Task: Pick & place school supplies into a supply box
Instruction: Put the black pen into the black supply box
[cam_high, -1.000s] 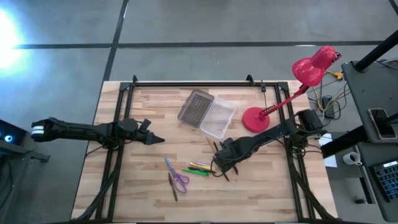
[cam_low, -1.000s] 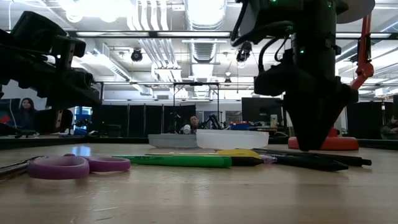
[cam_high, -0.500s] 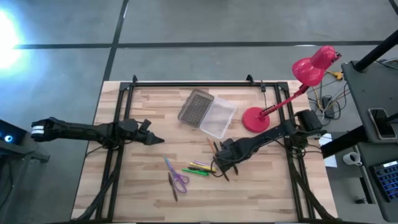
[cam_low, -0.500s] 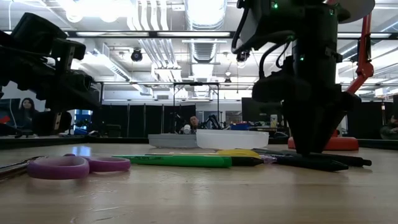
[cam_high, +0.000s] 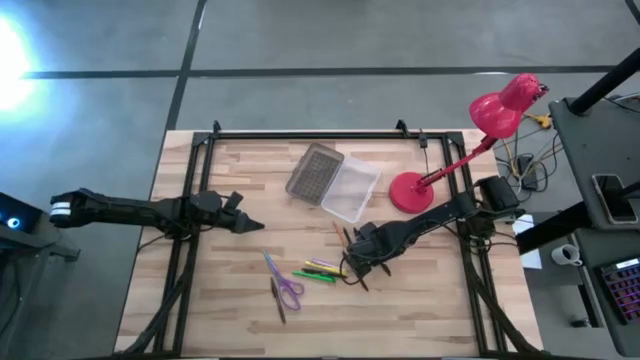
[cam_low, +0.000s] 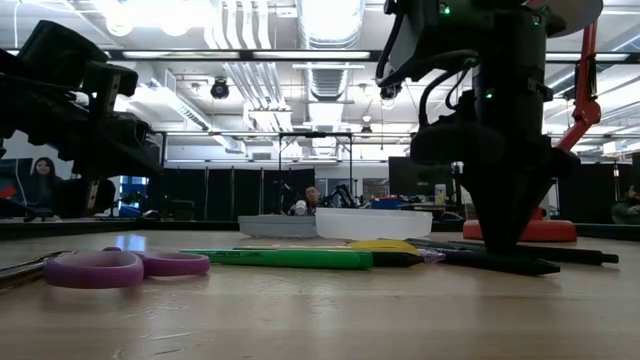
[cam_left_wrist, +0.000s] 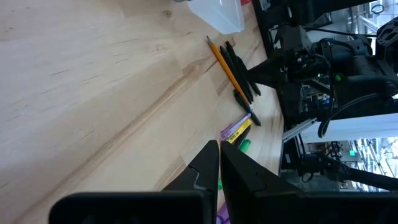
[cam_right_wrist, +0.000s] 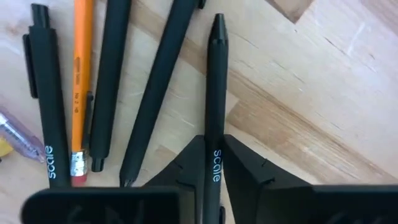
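Note:
My right gripper (cam_high: 352, 268) (cam_right_wrist: 213, 142) stands low over the fan of black pens (cam_high: 350, 243) near the table's middle and is shut on one black pen (cam_right_wrist: 212, 81). An orange pencil (cam_right_wrist: 81, 87) and other black pens (cam_right_wrist: 152, 93) lie flat beside it. The green marker (cam_high: 313, 276), a yellow marker (cam_high: 325, 267) and the purple-handled scissors (cam_high: 286, 289) lie flat to the left of that gripper. The supply box (cam_high: 352, 188) sits open farther back, its grey ribbed lid (cam_high: 314, 172) folded out. My left gripper (cam_high: 258, 228) (cam_left_wrist: 219, 149) waits shut at the left, holding nothing. My right gripper pinches a black pen between its two fingers, on the printed part of the barrel (cam_right_wrist: 214, 127), away from the pointed end (cam_right_wrist: 217, 22). The fingers come from above, one on either side of the pen. In the low view the pen (cam_low: 520, 263) lies on the table.
A red desk lamp stands with its base (cam_high: 409, 192) right of the box, its arm and head (cam_high: 505, 105) reaching out past the right far corner. A black frame (cam_high: 190, 260) borders the table. Bare wood (cam_high: 240, 180) lies between my left gripper and the box.
My right gripper has stayed low over the black pens, shifting only slightly. In the low view, one black pen's end now reaches a little farther toward the table's right. The other supplies and the box have not moved.

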